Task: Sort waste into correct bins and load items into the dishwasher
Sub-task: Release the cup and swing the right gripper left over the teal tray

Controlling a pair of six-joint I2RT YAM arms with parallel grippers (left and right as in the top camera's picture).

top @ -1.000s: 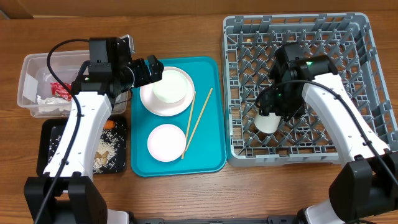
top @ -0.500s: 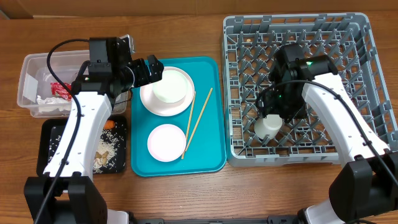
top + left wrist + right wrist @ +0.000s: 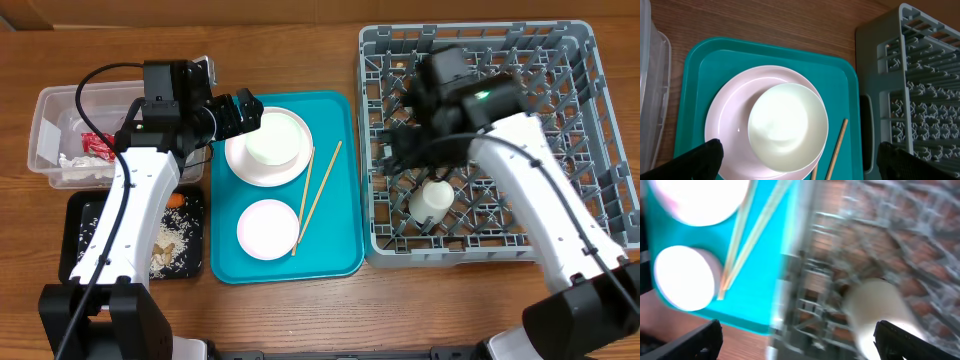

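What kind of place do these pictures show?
Probably a lab mock-up of a dishwashing station, not a real kitchen: a wooden table, a grey dish rack and a teal tray.

We count one grey dish rack on the right, with one white cup in it. Left of it we find one teal tray carrying one plate, two bowls, the far bowl and the near bowl, and two chopsticks. At the left we count one clear tub, one black tray, one red wrapper, one tissue and one carrot.
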